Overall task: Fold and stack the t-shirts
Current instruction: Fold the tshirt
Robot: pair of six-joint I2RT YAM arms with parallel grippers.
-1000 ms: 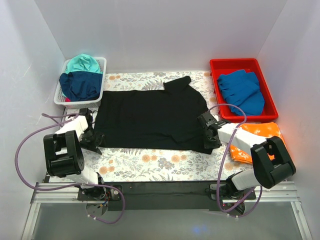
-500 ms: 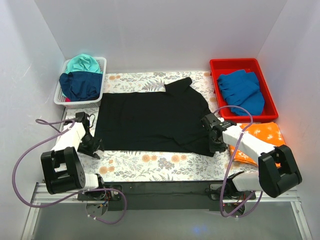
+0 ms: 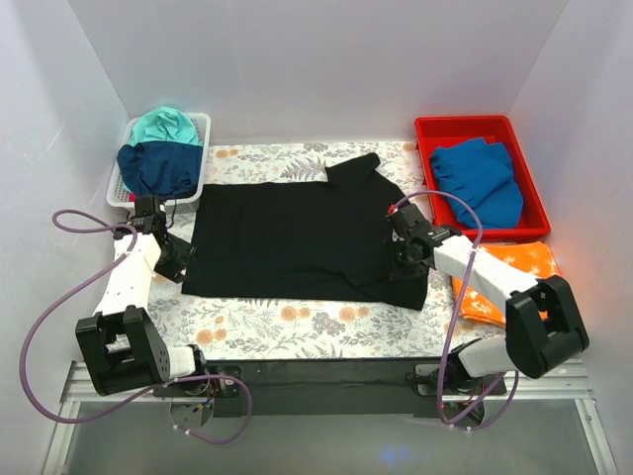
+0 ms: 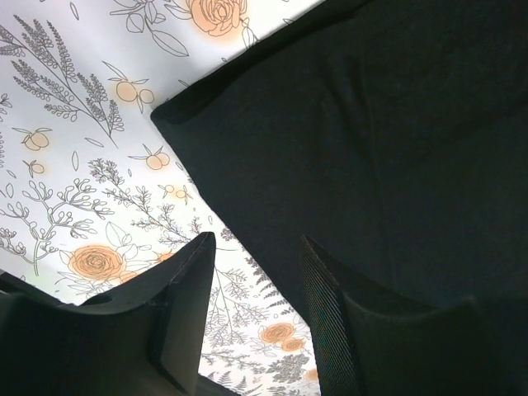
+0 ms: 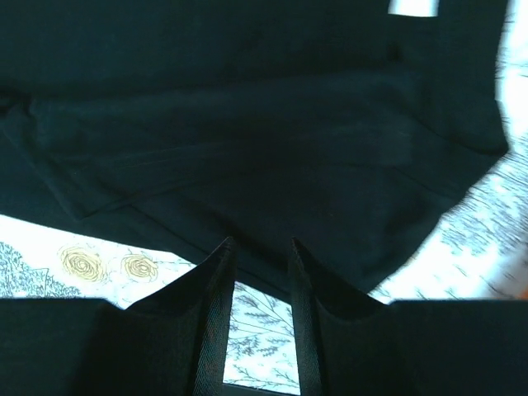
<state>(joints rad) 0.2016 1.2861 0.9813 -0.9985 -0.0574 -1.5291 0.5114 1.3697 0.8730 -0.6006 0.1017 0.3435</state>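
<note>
A large black t-shirt lies spread flat on the floral cloth. My left gripper hovers at the shirt's left edge. In the left wrist view that gripper is open, with printed cloth showing between its fingers and the shirt's near-left corner just ahead. My right gripper is over the shirt's right side. In the right wrist view it is open a narrow gap over the cloth, and the shirt's hem lies past the tips. Neither holds anything.
A red bin at the back right holds a blue t-shirt. An orange t-shirt lies under the right arm. A white basket at the back left holds a teal shirt and a navy one. White walls stand on three sides.
Both grippers have moved away from the near edge, toward the back. The left one slid along the shirt's left edge. The right one moved inward over the shirt. The shirt has barely shifted.
</note>
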